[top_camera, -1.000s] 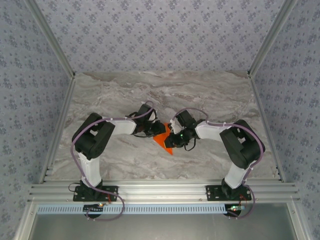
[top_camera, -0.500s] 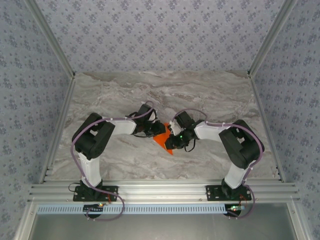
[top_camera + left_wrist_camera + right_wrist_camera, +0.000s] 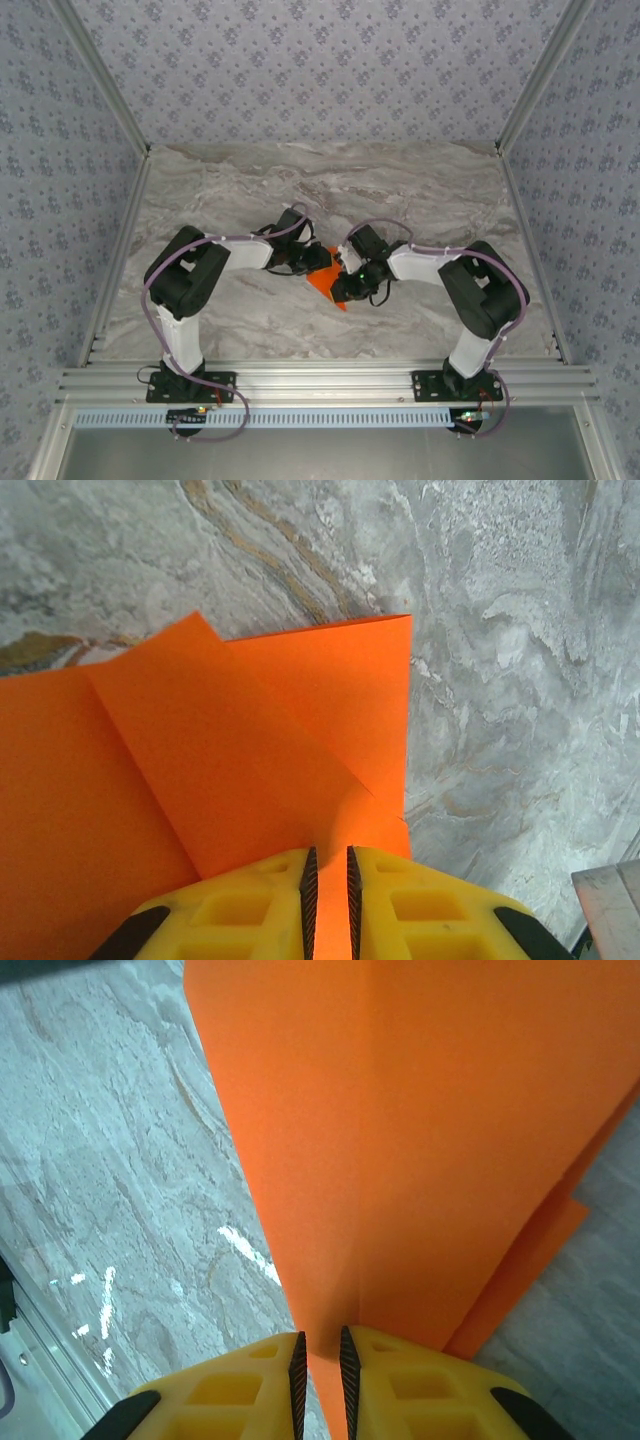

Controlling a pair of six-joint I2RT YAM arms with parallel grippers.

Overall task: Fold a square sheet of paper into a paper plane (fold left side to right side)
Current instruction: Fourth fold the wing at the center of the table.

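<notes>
The square sheet of paper (image 3: 324,280) is bright orange, creased into a smaller pointed shape, and lies mid-table between my two grippers. In the left wrist view the paper (image 3: 250,750) shows a folded triangular flap over a flat layer. My left gripper (image 3: 329,905) is nearly shut, its yellow fingers (image 3: 240,910) pressing on the flat folded paper. In the right wrist view the paper (image 3: 420,1140) runs up from my right gripper (image 3: 320,1385), which is nearly shut on its narrow near end. From above, the left gripper (image 3: 312,262) and right gripper (image 3: 343,285) meet at the sheet.
The grey marble tabletop (image 3: 330,190) spreads bare behind and to both sides of the arms. Aluminium rails (image 3: 320,382) edge the near side and slanted posts bound the left and right. A metal corner (image 3: 612,905) shows at the left wrist view's lower right.
My right gripper has edged a little toward the near side along the paper. The left arm has stayed still.
</notes>
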